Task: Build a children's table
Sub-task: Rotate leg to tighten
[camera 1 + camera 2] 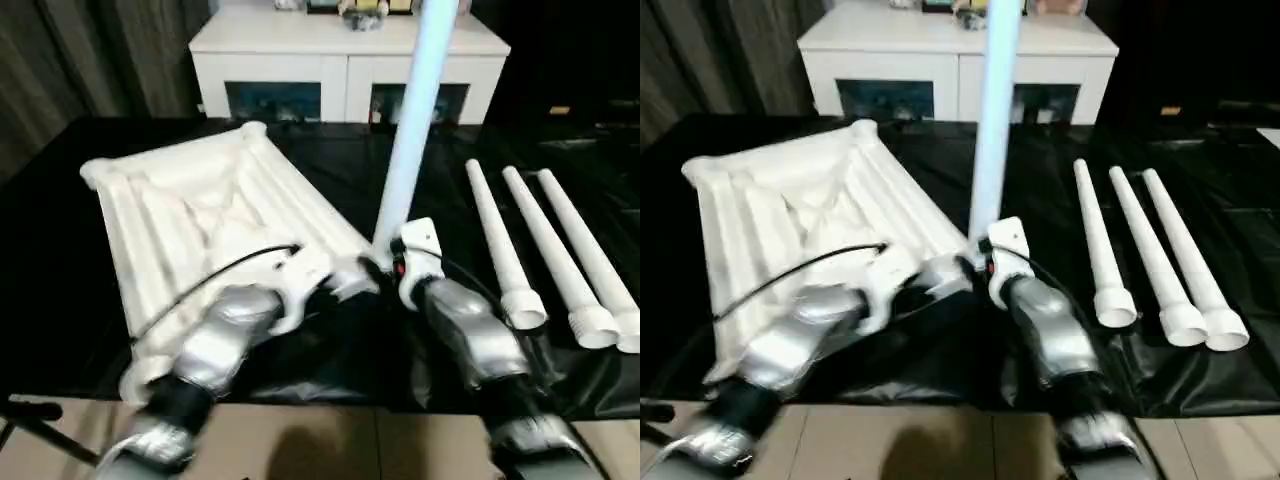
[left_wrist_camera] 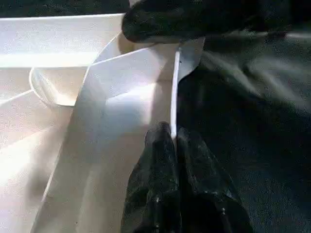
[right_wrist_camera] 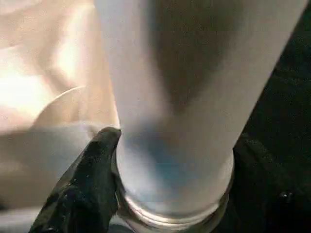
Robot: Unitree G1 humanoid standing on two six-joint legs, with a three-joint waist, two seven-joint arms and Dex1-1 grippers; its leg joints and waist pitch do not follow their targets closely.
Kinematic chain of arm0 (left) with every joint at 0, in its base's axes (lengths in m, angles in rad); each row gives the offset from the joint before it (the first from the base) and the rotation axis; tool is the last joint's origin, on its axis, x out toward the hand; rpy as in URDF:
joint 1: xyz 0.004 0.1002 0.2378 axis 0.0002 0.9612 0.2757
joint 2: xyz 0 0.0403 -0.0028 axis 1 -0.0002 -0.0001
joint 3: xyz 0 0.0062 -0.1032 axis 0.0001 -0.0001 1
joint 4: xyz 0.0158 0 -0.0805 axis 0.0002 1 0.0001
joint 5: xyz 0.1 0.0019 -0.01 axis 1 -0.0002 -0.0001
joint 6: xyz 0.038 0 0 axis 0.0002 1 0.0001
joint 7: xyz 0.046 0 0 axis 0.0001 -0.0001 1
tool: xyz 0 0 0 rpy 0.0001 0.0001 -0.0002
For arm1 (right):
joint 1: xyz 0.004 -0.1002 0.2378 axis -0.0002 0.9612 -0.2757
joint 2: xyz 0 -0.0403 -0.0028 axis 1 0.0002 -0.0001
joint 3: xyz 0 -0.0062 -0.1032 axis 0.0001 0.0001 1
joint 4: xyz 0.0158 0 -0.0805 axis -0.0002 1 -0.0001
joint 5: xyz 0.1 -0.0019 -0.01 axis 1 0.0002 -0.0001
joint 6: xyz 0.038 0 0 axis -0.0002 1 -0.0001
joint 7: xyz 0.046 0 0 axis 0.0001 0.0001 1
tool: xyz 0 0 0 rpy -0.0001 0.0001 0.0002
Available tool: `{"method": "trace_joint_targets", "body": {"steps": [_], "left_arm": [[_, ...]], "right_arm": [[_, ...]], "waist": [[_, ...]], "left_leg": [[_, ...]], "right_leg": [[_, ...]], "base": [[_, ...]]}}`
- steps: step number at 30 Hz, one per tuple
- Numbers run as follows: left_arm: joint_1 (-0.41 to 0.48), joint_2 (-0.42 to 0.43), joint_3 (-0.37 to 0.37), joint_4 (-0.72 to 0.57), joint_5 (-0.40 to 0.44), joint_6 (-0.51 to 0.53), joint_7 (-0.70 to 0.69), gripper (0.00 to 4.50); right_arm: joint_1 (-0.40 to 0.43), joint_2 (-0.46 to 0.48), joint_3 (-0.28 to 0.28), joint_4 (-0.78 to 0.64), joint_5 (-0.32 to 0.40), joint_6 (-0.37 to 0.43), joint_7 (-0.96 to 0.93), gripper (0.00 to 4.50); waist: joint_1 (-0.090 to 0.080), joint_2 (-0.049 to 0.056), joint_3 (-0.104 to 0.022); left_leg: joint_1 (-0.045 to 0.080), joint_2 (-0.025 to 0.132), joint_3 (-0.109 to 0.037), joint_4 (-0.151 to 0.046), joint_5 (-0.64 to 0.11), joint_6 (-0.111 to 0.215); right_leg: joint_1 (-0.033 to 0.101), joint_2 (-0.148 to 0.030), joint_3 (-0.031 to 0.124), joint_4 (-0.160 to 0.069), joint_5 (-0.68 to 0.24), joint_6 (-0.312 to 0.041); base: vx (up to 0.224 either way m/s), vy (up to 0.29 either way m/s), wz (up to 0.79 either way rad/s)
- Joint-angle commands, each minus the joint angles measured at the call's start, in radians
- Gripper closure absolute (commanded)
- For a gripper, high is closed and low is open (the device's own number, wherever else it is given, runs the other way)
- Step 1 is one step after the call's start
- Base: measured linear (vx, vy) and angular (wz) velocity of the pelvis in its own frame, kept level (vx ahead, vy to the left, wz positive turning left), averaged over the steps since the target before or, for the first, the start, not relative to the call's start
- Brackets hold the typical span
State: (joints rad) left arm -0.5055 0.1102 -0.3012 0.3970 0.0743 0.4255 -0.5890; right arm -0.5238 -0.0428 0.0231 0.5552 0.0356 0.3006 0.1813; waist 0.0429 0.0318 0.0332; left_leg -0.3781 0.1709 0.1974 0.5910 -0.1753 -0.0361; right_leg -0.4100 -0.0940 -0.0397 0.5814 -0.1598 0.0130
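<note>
The children's table top (image 1: pixel 200 220) lies upside down on the black-covered table, ribbed side up. One white leg (image 1: pixel 410 130) stands upright at its near right corner socket. My right gripper (image 1: pixel 385 262) is at the leg's base, and one black finger (image 3: pixel 87 184) presses against the leg (image 3: pixel 194 97) just above its ringed end. My left gripper (image 1: pixel 345 285) is beside it at the same corner, with its fingers (image 2: pixel 160 184) shut on the top's thin white rim (image 2: pixel 173 97). Three more legs (image 1: pixel 550 250) lie side by side to the right.
A white cabinet (image 1: pixel 350 60) with glass doors stands behind the black table (image 1: pixel 60 250). The table's front edge (image 1: pixel 300 400) runs just under my forearms, with pale floor below it. A black cable loops over my left forearm.
</note>
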Motion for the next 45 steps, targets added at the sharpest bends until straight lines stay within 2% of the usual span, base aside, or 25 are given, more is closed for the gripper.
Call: {"method": "trace_joint_targets", "body": {"steps": [1,2,5,7,9,12,13,15,16,17,18,19,20,22,24,25,26,31,33,38,39,40,45], "left_arm": [[-0.052,-0.063,0.084,0.084,0.007,-0.014,0.239,4.5],[-0.059,-0.07,0.084,0.091,0.01,-0.017,0.247,4.5],[-0.082,-0.099,0.081,0.118,0.022,-0.032,0.268,4.5],[-0.081,-0.1,0.071,0.116,0.024,-0.042,0.257,4.5],[-0.065,-0.088,0.056,0.096,0.025,-0.053,0.216,4.5],[-0.037,-0.062,0.039,0.063,0.019,-0.069,0.157,4.5],[-0.025,-0.05,0.031,0.049,0.016,-0.076,0.132,4.5],[-0.004,-0.026,0.021,0.024,0.012,-0.074,0.095,4.5],[0.002,-0.019,0.018,0.018,0.012,-0.074,0.085,4.5],[0.021,0.006,0.005,-0.006,0.01,-0.075,0.047,4.5],[0.029,0.018,-0.001,-0.016,0.009,-0.075,0.029,4.5],[0.041,0.035,-0.01,-0.032,0.007,-0.075,0.0,4.5],[0.058,0.065,-0.022,-0.052,0.008,-0.086,-0.035,4.5],[0.093,0.119,-0.032,-0.099,-0.007,-0.109,-0.107,4.5],[0.111,0.144,-0.035,-0.127,-0.025,-0.127,-0.152,4.5],[0.119,0.155,-0.036,-0.14,-0.036,-0.134,-0.175,4.5],[0.142,0.191,-0.041,-0.181,-0.065,-0.147,-0.247,4.5],[0.165,0.241,-0.045,-0.232,-0.098,-0.145,-0.336,4.5],[0.17,0.265,-0.048,-0.248,-0.106,-0.135,-0.366,4.5],[0.169,0.281,-0.039,-0.247,-0.115,-0.144,-0.392,4.5],[0.168,0.283,-0.037,-0.245,-0.114,-0.146,-0.392,4.5],[0.166,0.284,-0.036,-0.243,-0.114,-0.147,-0.392,4.5],[0.164,0.284,-0.034,-0.245,-0.116,-0.145,-0.393,4.5]], "right_arm": [[0.004,0.08,-0.001,0.109,0.01,0.019,-0.11,1.78],[-0.007,0.086,-0.002,0.124,0.008,0.013,-0.122,1.78],[-0.057,0.119,-0.027,0.187,0.012,-0.03,-0.153,1.78],[-0.065,0.128,-0.034,0.184,0.027,-0.054,-0.132,1.78],[-0.06,0.126,-0.029,0.152,0.032,-0.072,-0.09,1.08],[-0.055,0.109,-0.015,0.125,0.029,-0.083,-0.039,0.96],[-0.053,0.102,-0.015,0.115,0.037,-0.082,-0.016,0.8],[-0.052,0.078,-0.008,0.101,0.045,-0.072,0.035,0.67],[-0.051,0.071,-0.005,0.097,0.044,-0.069,0.047,0.61],[-0.046,0.041,0.009,0.087,0.033,-0.055,0.085,0.57],[-0.043,0.027,0.017,0.082,0.027,-0.049,0.101,0.48],[-0.038,0.004,0.029,0.076,0.016,-0.039,0.125,0.37],[-0.024,-0.035,0.045,0.056,0.009,-0.038,0.174,0.37],[0.005,-0.11,0.057,0.0,0.016,-0.038,0.283,0.37],[0.018,-0.146,0.057,-0.034,0.032,-0.039,0.345,0.37],[0.024,-0.161,0.057,-0.05,0.041,-0.038,0.374,0.37],[0.044,-0.218,0.076,-0.101,0.062,-0.048,0.491,0.37],[0.083,-0.324,0.14,-0.183,0.085,-0.073,0.691,0.37],[0.101,-0.373,0.167,-0.221,0.104,-0.063,0.785,0.37],[0.122,-0.428,0.206,-0.25,0.092,-0.079,0.9,0.37],[0.123,-0.432,0.213,-0.248,0.084,-0.086,0.906,0.37],[0.119,-0.43,0.217,-0.236,0.077,-0.094,0.897,0.37],[0.101,-0.405,0.199,-0.208,0.093,-0.084,0.869,0.37]], "waist": [[-0.01,-0.014,-0.043],[-0.012,-0.013,-0.045],[-0.014,-0.013,-0.048],[-0.012,-0.012,-0.05],[-0.01,-0.014,-0.052],[-0.006,-0.012,-0.055],[-0.012,-0.015,-0.053],[-0.014,-0.014,-0.058],[-0.011,-0.016,-0.061],[-0.01,-0.014,-0.06],[-0.004,-0.015,-0.062],[-0.005,-0.013,-0.064],[0.0,-0.013,-0.064],[0.008,-0.013,-0.063],[0.01,-0.012,-0.061],[0.012,-0.011,-0.06],[0.015,-0.011,-0.059],[0.024,-0.012,-0.051],[0.024,-0.014,-0.052],[0.024,-0.018,-0.052],[0.024,-0.023,-0.053],[0.025,-0.021,-0.054],[0.023,-0.02,-0.054]], "left_leg": [[0.038,0.04,-0.037,-0.085,-0.48,-0.042],[0.031,0.04,-0.039,-0.09,-0.464,-0.04],[0.029,0.039,-0.038,-0.089,-0.471,-0.033],[0.021,0.04,-0.038,-0.092,-0.441,-0.021],[0.018,0.041,-0.034,-0.091,-0.409,-0.01],[0.012,0.042,-0.03,-0.088,-0.363,0.012],[-0.001,0.042,-0.034,-0.091,-0.345,0.02],[0.005,0.044,-0.03,-0.085,-0.324,0.023],[0.005,0.045,-0.027,-0.08,-0.287,0.034],[0.004,0.045,-0.024,-0.078,-0.254,0.047],[0.005,0.047,-0.026,-0.077,-0.233,0.048],[0.004,0.046,-0.022,-0.073,-0.2,0.064],[0.007,0.048,-0.02,-0.071,-0.174,0.074],[0.008,0.051,-0.018,-0.07,-0.168,0.087],[0.01,0.05,-0.017,-0.071,-0.169,0.089],[0.012,0.052,-0.018,-0.073,-0.193,0.083],[0.014,0.054,-0.019,-0.075,-0.212,0.075],[0.02,0.058,-0.018,-0.082,-0.281,0.044],[0.019,0.057,-0.02,-0.083,-0.293,0.038],[0.014,0.056,-0.02,-0.079,-0.271,0.048],[0.014,0.056,-0.02,-0.077,-0.26,0.054],[0.015,0.056,-0.02,-0.077,-0.248,0.057],[0.014,0.055,-0.021,-0.075,-0.239,0.06]], "right_leg": [[0.008,-0.041,0.017,-0.104,-0.567,-0.08],[0.014,-0.041,0.016,-0.102,-0.528,-0.083],[0.015,-0.044,0.017,-0.1,-0.496,-0.087],[0.022,-0.047,0.019,-0.096,-0.454,-0.094],[0.025,-0.046,0.021,-0.091,-0.405,-0.107],[0.03,-0.047,0.023,-0.082,-0.332,-0.135],[0.04,-0.048,0.022,-0.077,-0.324,-0.137],[0.038,-0.05,0.022,-0.077,-0.321,-0.148],[0.04,-0.051,0.024,-0.071,-0.271,-0.169],[0.04,-0.049,0.024,-0.067,-0.233,-0.186],[0.045,-0.048,0.021,-0.064,-0.216,-0.188],[0.042,-0.047,0.023,-0.059,-0.176,-0.204],[0.042,-0.045,0.022,-0.056,-0.143,-0.217],[0.044,-0.045,0.022,-0.052,-0.12,-0.221],[0.041,-0.042,0.022,-0.052,-0.126,-0.231],[0.041,-0.043,0.022,-0.055,-0.154,-0.229],[0.041,-0.043,0.022,-0.055,-0.174,-0.225],[0.035,-0.043,0.026,-0.062,-0.245,-0.207],[0.038,-0.044,0.027,-0.062,-0.262,-0.201],[0.04,-0.045,0.027,-0.059,-0.241,-0.211],[0.04,-0.046,0.027,-0.059,-0.235,-0.213],[0.039,-0.046,0.027,-0.058,-0.227,-0.219],[0.04,-0.045,0.026,-0.056,-0.22,-0.228]], "base": [[0.0,0.0,0.0],[0.0,0.0,0.0],[0.0,0.0,0.0],[0.0,0.0,0.0],[0.0,0.0,0.0],[0.0,0.0,0.0],[0.0,0.0,0.0],[0.0,0.0,0.0],[0.0,0.0,0.0],[0.0,0.0,0.0],[0.0,0.0,0.0],[0.0,0.0,0.0],[0.0,0.0,0.0],[0.0,0.0,0.0],[0.0,0.0,0.0],[0.0,0.0,0.0],[0.0,0.0,0.0],[0.0,0.0,0.0],[0.0,0.0,0.0],[0.0,0.0,0.0],[0.0,0.0,0.0],[0.0,0.0,0.0],[0.0,0.0,0.0]]}}
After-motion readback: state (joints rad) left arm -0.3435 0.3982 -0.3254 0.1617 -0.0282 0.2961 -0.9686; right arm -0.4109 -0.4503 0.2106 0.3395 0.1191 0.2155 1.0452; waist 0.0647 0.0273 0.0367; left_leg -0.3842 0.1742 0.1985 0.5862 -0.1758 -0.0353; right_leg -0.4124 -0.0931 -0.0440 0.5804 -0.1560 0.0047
